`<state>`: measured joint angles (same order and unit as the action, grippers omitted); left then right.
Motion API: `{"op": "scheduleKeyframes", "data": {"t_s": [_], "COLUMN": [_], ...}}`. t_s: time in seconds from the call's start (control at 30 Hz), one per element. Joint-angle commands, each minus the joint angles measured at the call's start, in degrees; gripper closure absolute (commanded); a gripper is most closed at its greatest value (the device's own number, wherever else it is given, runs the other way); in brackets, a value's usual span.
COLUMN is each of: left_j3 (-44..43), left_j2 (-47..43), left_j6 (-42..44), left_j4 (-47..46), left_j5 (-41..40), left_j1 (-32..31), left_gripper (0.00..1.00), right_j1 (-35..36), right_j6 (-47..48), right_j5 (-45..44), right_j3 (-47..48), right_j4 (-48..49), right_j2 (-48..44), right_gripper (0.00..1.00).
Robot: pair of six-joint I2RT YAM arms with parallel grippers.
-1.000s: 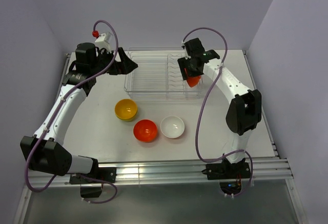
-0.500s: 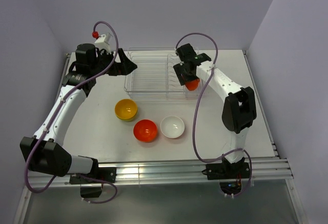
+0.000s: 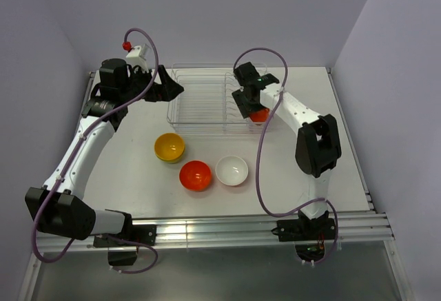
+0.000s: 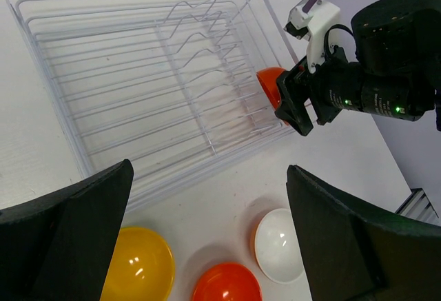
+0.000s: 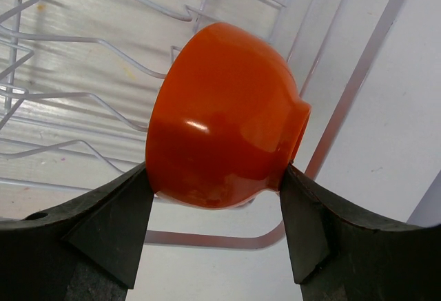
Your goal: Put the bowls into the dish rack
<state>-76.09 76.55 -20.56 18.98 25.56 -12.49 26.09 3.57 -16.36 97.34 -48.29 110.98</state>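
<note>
White table (image 3: 344, 163), lilac walls (image 3: 207, 12), dish rack (image 3: 200, 98), right fingers (image 5: 103, 232) gripping red-orange bowl (image 5: 220, 129)

A clear, thin-ribbed dish rack (image 3: 185, 123) is shown. An orange bowl (image 3: 259, 114) is held tipped on its side at the rack's right end by the right gripper (image 5: 213, 198). A yellow bowl (image 3: 169, 147), a red-orange bowl (image 3: 196, 175) and a white bowl (image 3: 231, 170) are set upright in front.

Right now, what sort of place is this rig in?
Probably a lab test cell, not a kitchen: bare walls box in a white table, both arms bolt to an aluminium rail, and the only kitchenware is a clear dish rack and plastic bowls.
</note>
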Motion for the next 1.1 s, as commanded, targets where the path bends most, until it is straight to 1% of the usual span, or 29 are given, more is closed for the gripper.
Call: {"op": "scheduleKeyframes", "data": {"t_s": [0.0,0.2,0.3,0.33,0.4,0.43,0.47,0.5,0.53,0.6,0.73,0.93,1.0,1.07], "left_j3": [0.51,0.6,0.77,0.86,0.77,0.86,0.86,0.77,0.77,0.95,1.12,1.12,1.04,0.95], "left_j2": [-2.29,-2.46,-2.55,-2.46,-2.46,-2.38,-2.37,-2.37,-2.37,-2.46,-2.46,-2.73,-2.73,-2.64], "left_j6": [1.22,1.57,1.66,1.66,1.66,1.66,1.66,1.75,1.75,1.66,1.66,1.48,1.48,1.57], "left_j4": [-0.7,-0.7,-0.79,-0.79,-0.79,-0.7,-0.7,-0.7,-0.61,-0.7,-0.7,-0.7,-0.53,-0.44], "left_j5": [-0.51,-0.69,-0.78,-0.6,-0.6,-0.6,-0.69,-0.6,-0.69,-0.69,-0.6,-0.51,-0.42,-0.42], "left_j1": [0.19,0.36,0.45,0.54,0.54,0.54,0.54,0.63,0.63,0.63,0.63,0.63,0.63,0.71], "left_gripper": [0.01,0.0,0.01,0.01,0.01,0.01,0.0,0.01,0.01,0.0,0.01,0.01,0.0,0.01], "right_j1": [0.81,1.25,1.51,1.51,1.77,1.86,1.78,1.95,1.95,2.04,2.39,2.39,2.39,2.39], "right_j6": [1.0,1.35,1.35,1.44,1.26,1.17,1.17,1.17,1.09,0.82,0.47,-0.14,-0.5,-0.76], "right_j5": [-3.33,-4.29,-4.21,-4.21,-3.94,-3.86,-3.68,-3.59,-3.24,-2.98,-2.63,-1.75,-0.78,-0.17], "right_j3": [1.36,1.89,2.15,2.15,2.76,3.12,3.38,3.47,3.47,4.08,4.96,6.72,7.07,7.69], "right_j4": [-0.22,-1.28,-1.63,-1.8,-2.5,-2.77,-2.95,-3.12,-3.3,-3.65,-4.35,-4.62,-4.53,-4.62], "right_j2": [1.17,3.45,4.07,4.07,4.68,4.86,4.95,4.86,4.77,4.6,4.34,3.37,2.58,2.58], "right_gripper": [1.0,1.0,0.96,0.9,0.82,0.7,0.65,0.58,0.46,0.39,0.29,0.2,0.11,0.06]}}
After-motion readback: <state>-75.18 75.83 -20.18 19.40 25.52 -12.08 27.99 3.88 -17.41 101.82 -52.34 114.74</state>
